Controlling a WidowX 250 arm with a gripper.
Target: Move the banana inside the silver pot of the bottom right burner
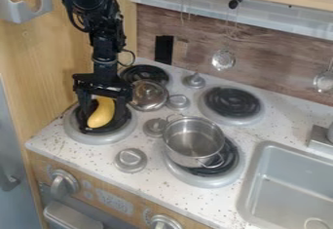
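Jaws (102, 118) stand wide astride banana (101, 112), seemingly ungripped, left of silver pot (183, 157). Risk: off-centre closing may roll its curved body, banana slipping aside.

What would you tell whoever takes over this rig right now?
Gripper: open, fingers down astride the banana; whether they touch it is unclear.
Banana: over the bottom left burner.
Silver pot: on the bottom right burner, off-centre, no banana inside.
Done: gripper placed around the banana.
Left: grip it, lift, carry to the pot, lower, release.
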